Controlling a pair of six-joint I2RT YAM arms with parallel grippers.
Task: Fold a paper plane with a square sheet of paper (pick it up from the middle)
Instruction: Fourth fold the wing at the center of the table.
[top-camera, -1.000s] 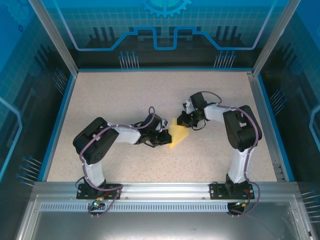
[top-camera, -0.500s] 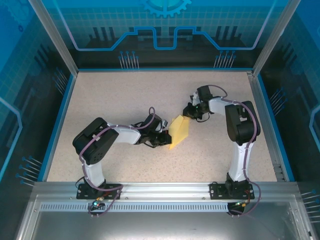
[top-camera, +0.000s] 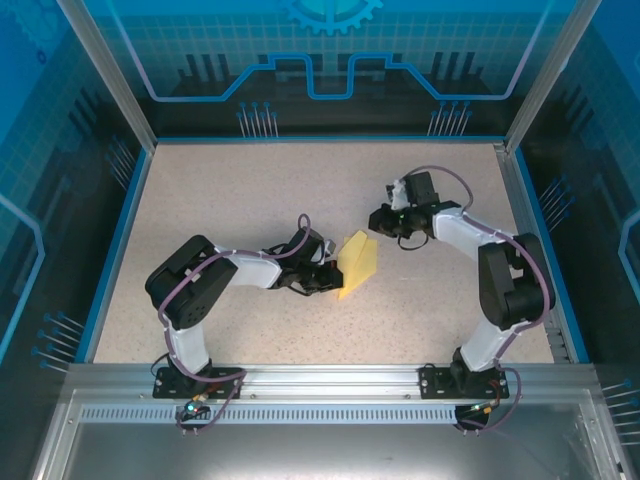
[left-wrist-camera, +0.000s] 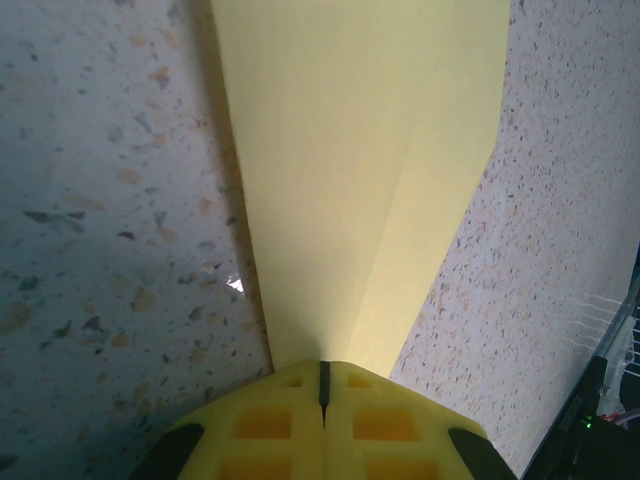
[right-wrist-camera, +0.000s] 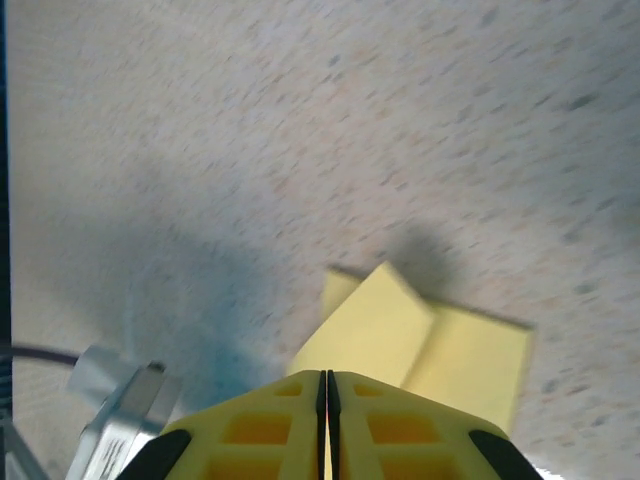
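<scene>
Both sets closed mid-fold: left jaws pinch the paper plane (top-camera: 358, 262), right jaws empty nearby; next likely needs a right regrasp.

Top view: bright, even overhead light, sharp throughout; blue-tinted glass walls (top-camera: 60, 150) glow. Speckled beige tabletop (top-camera: 230, 210) carries short, soft shadows. Left wrist view: tabletop's left half dim and bluish; folded pale-yellow paper sheet (left-wrist-camera: 350, 150) bright, crisp. Right wrist view: smeared blur overall, 2 soft grey shadows near the paper.
</scene>
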